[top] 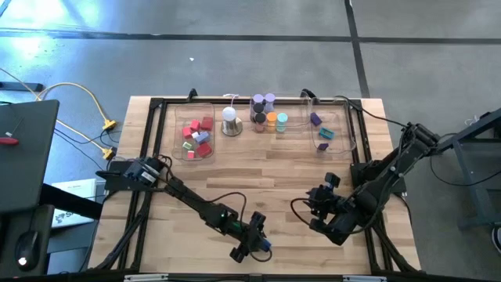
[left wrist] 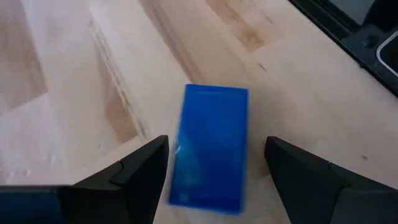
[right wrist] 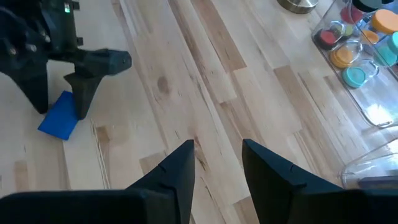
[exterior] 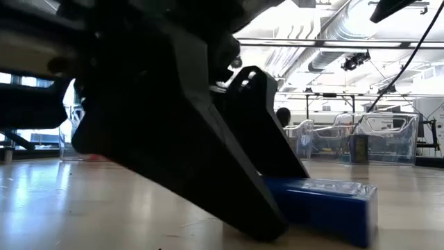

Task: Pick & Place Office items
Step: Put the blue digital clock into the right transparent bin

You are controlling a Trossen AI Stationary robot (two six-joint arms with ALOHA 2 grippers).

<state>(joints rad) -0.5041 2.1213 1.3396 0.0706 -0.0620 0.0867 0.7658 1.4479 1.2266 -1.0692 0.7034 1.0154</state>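
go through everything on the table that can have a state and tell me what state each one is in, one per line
blue block: lying flat on the table, between the left gripper's fingers, not gripped.
left gripper: open, straddling the block.
right gripper: empty, fingers slightly apart, above bare wood.
left tray: holds red and pink blocks.
right tray: holds two purple pieces and a teal piece.

We find even, bright overhead lighting; ceiling lights [exterior: 305, 17] glare strongly in the low view. The near arm [exterior: 173, 125] there is a dark, unfocused silhouette, and the blue block [left wrist: 211, 146] looks slightly blurred.
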